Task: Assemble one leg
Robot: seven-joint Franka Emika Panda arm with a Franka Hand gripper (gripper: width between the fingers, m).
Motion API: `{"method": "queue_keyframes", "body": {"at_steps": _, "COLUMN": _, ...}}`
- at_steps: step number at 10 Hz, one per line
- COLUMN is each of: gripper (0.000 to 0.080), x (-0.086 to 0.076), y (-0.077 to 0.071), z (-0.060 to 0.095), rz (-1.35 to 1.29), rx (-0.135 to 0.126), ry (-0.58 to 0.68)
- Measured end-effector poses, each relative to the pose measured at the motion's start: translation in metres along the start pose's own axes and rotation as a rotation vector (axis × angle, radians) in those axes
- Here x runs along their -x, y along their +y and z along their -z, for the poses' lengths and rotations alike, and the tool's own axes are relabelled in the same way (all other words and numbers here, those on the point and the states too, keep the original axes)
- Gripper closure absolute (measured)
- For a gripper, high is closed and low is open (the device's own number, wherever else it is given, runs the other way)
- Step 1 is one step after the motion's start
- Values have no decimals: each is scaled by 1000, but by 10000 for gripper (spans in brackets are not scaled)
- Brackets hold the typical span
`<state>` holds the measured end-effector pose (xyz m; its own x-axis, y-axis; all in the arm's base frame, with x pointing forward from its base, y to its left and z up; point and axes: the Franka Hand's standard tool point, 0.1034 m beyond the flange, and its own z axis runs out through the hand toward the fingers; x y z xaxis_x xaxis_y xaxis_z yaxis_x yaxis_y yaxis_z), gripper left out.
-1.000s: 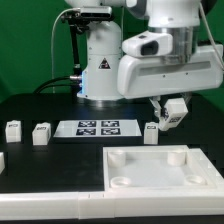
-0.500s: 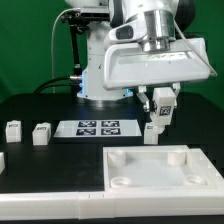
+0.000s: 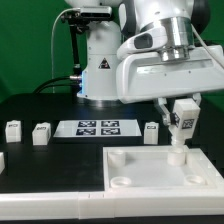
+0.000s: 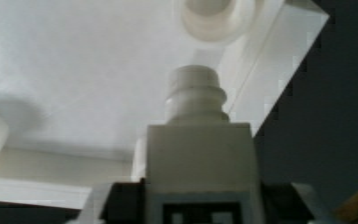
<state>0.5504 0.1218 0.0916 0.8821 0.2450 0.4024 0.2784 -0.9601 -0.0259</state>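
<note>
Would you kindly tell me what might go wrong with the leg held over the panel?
In the wrist view the leg, shut in the gripper, has its tip short of the corner socket, so it may land on the panel's flat face. A spare leg stands nearby; the gripper might knock it.

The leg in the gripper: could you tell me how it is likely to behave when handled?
The leg looks like rigid moulded plastic, so probably stiff and light. Its flat block faces suit the gripper, though the smooth finish might slip. Its stepped round tip is narrow, so it may tip if set down on that end.
</note>
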Motion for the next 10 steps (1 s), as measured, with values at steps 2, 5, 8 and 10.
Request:
{"method": "queue_keyframes", "body": {"at_steps": 2, "gripper": 509, "x": -18, "y": -2, "z": -13, "rz": -5, "rx": -7, "ry": 11}}
{"method": "queue_keyframes", "body": {"at_steps": 5, "gripper": 509, "x": -24, "y": -2, "z": -17, "rz": -3, "rx": -8, "ry": 21}}
{"method": "queue_keyframes", "body": {"at_steps": 8, "gripper": 509, "x": -29, "y": 7, "z": -16, "rz": 9, "rx": 18, "ry": 194}}
{"method": "queue_keyframes", "body": {"at_steps": 10, "gripper": 509, "x": -33, "y": 13, "z": -25, "rz": 30, "rx": 14, "ry": 123}}
